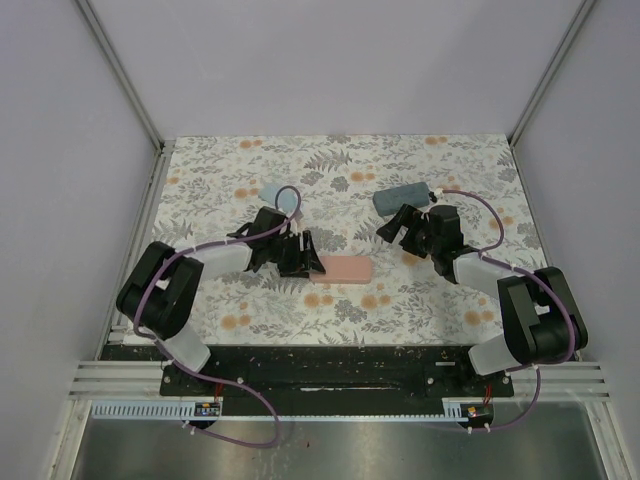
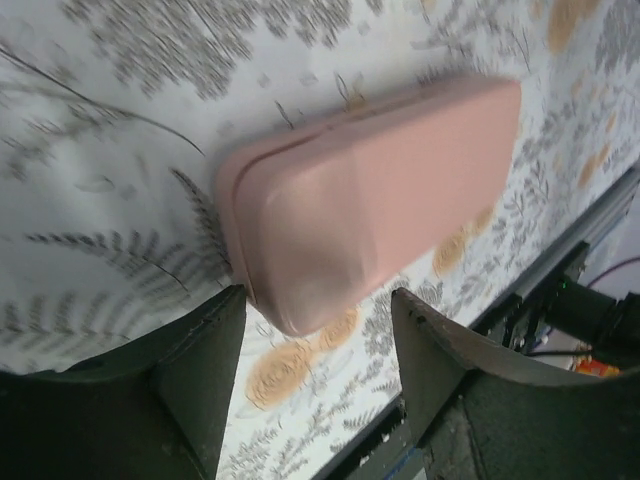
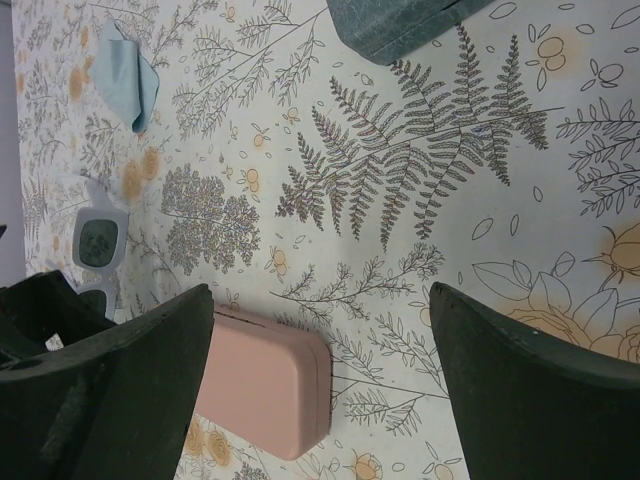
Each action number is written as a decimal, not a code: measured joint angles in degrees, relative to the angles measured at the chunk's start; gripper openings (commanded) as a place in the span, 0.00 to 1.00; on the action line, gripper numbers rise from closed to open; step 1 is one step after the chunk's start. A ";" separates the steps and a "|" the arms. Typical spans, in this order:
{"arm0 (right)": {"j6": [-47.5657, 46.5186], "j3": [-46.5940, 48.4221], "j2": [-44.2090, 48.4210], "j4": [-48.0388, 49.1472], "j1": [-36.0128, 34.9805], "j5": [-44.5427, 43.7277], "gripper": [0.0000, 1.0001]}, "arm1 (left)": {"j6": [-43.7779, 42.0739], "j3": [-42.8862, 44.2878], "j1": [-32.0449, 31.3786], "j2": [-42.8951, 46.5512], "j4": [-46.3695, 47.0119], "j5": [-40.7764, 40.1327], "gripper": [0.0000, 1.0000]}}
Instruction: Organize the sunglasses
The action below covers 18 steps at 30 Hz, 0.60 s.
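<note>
A pair of whitish-framed sunglasses [image 3: 99, 243] with dark lenses lies on the floral table, at the left edge of the right wrist view. In the top view the left arm hides them. My left gripper [image 1: 303, 254] is open at the left end of the closed pink case [image 1: 340, 269]. That rounded end [image 2: 300, 310] reaches just into the gap between the fingers [image 2: 205, 370] without being pinched. My right gripper [image 1: 398, 228] is wide open with nothing in it, hovering above the table [image 3: 400, 200] just in front of the grey-blue case [image 1: 400, 197].
A light blue cloth [image 1: 279, 194] lies crumpled behind the left gripper, and it shows as the cloth [image 3: 136, 80] in the right wrist view. The pink case [image 3: 265, 395] and the grey-blue case [image 3: 400, 25] also show there. Metal frame posts line both table sides.
</note>
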<state>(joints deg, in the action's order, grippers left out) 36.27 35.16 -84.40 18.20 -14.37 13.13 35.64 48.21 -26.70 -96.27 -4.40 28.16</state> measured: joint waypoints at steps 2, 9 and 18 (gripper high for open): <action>0.02 -0.09 0.09 0.15 0.02 0.00 0.96 | -0.22 -1.53 -1.49 2.03 -0.26 0.70 0.65; 0.00 -0.09 0.11 0.42 0.02 0.00 0.96 | -1.18 -2.19 -4.48 2.19 0.42 0.31 0.64; -0.26 -1.64 4.50 -0.55 0.02 -3.56 0.99 | 3.48 2.99 -15.98 -4.33 5.84 -2.43 0.65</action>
<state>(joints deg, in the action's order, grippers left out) 36.01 33.52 -79.90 17.65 -14.35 9.56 39.11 51.20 -42.68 -100.60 1.43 25.74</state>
